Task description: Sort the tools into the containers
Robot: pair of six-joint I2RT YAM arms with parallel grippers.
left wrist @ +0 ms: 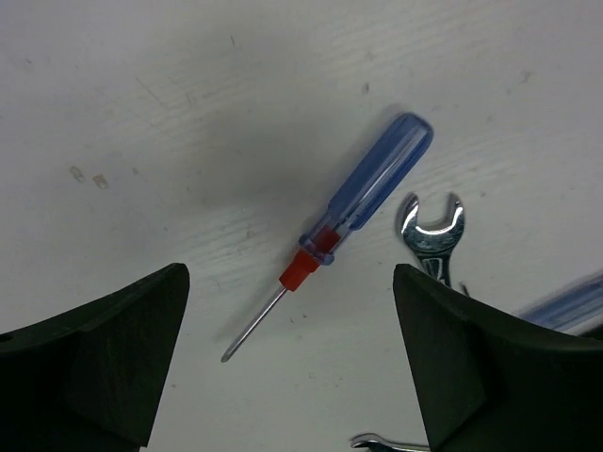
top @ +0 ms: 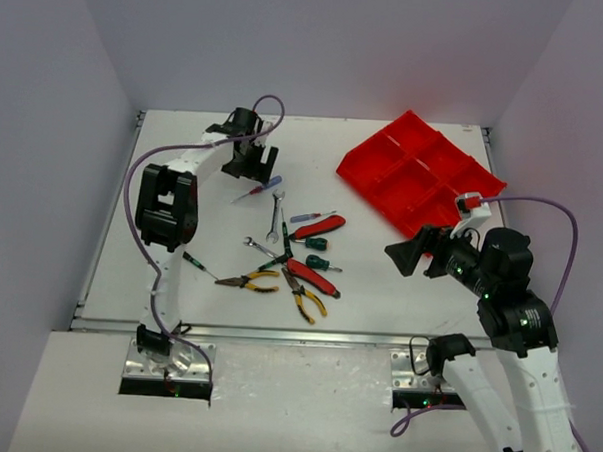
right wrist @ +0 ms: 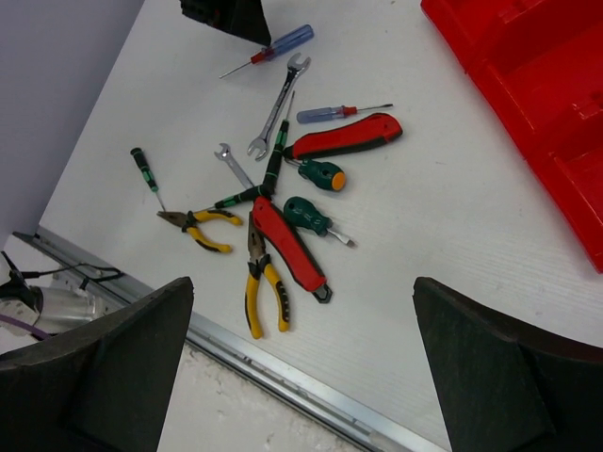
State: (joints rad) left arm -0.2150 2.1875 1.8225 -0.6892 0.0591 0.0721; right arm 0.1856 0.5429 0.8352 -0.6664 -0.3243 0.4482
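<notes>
Several tools lie in a loose heap on the white table (top: 398,300). My left gripper (left wrist: 287,315) is open and empty, just above a blue-and-red screwdriver (left wrist: 367,193) lying between its fingers, beside a silver wrench (left wrist: 431,231). In the top view the left gripper (top: 250,166) is at the heap's far side. My right gripper (right wrist: 301,292) is open and empty, raised at the heap's right. Below it I see yellow pliers (right wrist: 264,292), red-handled cutters (right wrist: 287,240) and a green screwdriver (right wrist: 306,217). The red divided tray (top: 419,171) stands tilted at the far right.
A black-handled screwdriver (top: 195,263) lies apart at the heap's left. More yellow pliers (top: 251,281) lie near the front. A metal rail (top: 277,333) runs along the table's near edge. Grey walls close the left, back and right sides.
</notes>
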